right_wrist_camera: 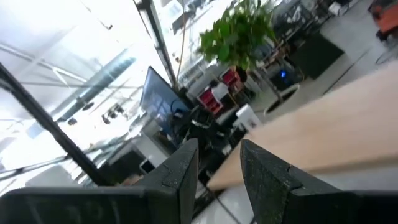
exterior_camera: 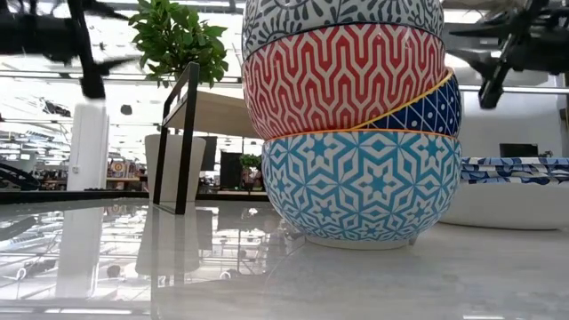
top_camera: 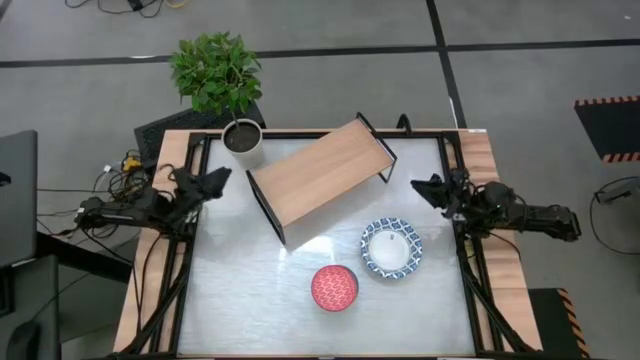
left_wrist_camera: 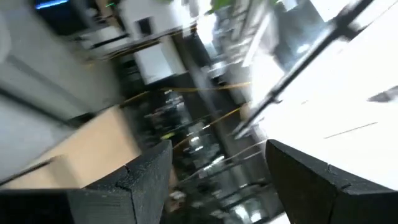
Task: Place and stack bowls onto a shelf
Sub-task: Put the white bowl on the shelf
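The shelf (top_camera: 320, 175), a light wooden plank on thin black legs, stands askew on the table's far half. A red-patterned bowl (top_camera: 334, 288) sits near the table's near middle. In the low view it is part of a stack (exterior_camera: 356, 133): a light-blue star bowl at the bottom, a tilted dark blue one, a red zigzag one, and a grey-blue one on top. A wide blue-and-white bowl (top_camera: 391, 248) rests beside the stack on the table. My left gripper (top_camera: 215, 180) hovers open at the table's left side. My right gripper (top_camera: 430, 188) hovers at the right side, narrowly open. Neither touches anything.
A white pot with dark soil (top_camera: 243, 142) stands at the shelf's far-left end, with a leafy plant (top_camera: 215, 70) behind the table. Black frame rails (top_camera: 190, 250) run along both table sides. Bare tabletop lies left of the bowls (top_camera: 250, 290).
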Action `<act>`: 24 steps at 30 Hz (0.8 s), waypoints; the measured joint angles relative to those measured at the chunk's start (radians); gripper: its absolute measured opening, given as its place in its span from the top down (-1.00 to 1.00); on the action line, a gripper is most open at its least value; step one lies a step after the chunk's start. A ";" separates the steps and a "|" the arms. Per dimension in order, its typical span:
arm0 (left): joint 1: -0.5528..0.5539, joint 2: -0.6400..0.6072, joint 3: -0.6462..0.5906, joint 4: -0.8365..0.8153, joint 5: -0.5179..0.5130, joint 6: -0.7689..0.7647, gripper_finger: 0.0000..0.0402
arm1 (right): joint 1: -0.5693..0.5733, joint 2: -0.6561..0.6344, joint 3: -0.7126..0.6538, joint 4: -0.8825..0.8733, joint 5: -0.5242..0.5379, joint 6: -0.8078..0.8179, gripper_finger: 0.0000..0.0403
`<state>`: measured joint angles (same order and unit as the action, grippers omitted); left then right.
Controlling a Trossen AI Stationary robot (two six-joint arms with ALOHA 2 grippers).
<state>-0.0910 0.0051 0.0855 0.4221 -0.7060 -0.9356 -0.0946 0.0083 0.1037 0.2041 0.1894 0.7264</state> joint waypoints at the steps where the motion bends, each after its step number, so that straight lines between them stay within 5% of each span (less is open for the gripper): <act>1: 0.000 0.000 0.019 0.008 0.013 0.019 -0.23 | -0.008 0.004 0.022 -0.013 0.000 -0.012 0.27; 7: 0.000 0.034 0.136 0.006 0.055 0.143 -0.23 | -0.060 0.092 0.239 -0.195 0.008 -0.178 0.27; 13: 0.000 0.129 0.227 -0.005 0.057 0.197 -0.23 | -0.093 0.281 0.523 -0.587 0.026 -0.287 0.17; 19: 0.000 0.280 0.319 -0.021 0.126 0.190 -0.23 | -0.097 0.531 0.753 -0.974 0.023 -0.206 -0.13; 24: 0.000 0.394 0.399 -0.056 0.159 0.225 -0.23 | -0.090 0.712 0.808 -1.229 -0.045 -0.046 -0.22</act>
<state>-0.0906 0.3993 0.4841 0.3662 -0.5467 -0.7102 -0.1851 0.7202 0.9119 -1.0246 0.1441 0.6805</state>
